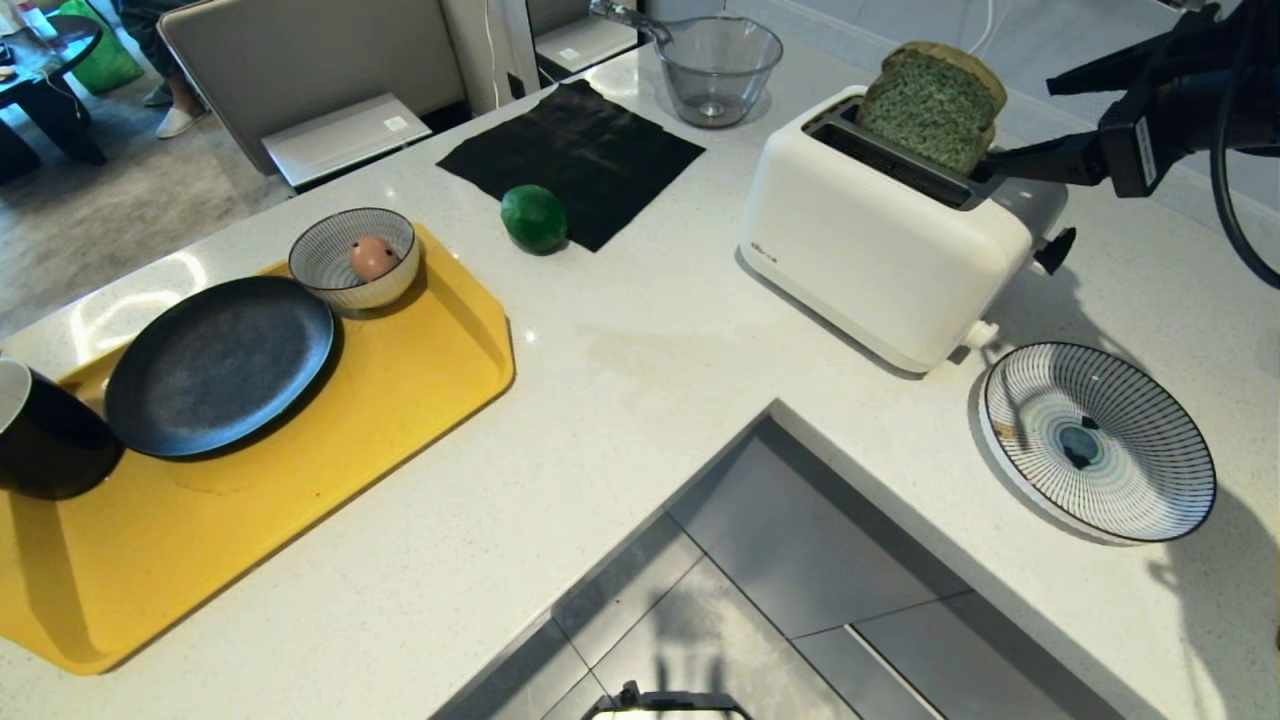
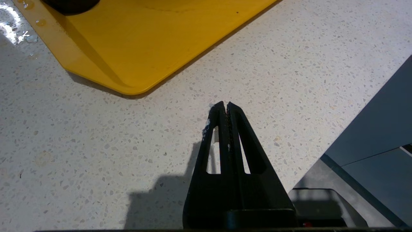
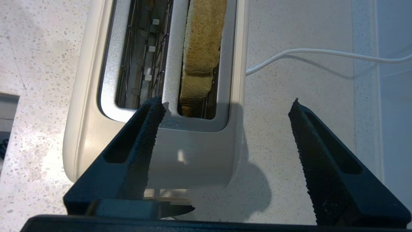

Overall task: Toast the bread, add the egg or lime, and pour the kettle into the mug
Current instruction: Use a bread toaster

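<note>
Right gripper (image 3: pixel 225 106) jaws apart above the toaster (image 1: pixel 880 240) holding the bread (image 1: pixel 935 105); left gripper (image 2: pixel 224 104) jaws together.

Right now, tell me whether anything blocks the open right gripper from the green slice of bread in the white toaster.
Nothing visible does. The right gripper hangs open just above the toaster, and the bread stands half out of the far slot, its top bare. The near slot beside it is empty.

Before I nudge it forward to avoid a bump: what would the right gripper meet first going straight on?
Probably the toaster: the right gripper, fingers open, points at its top end, just short of the bread in the slot.
</note>
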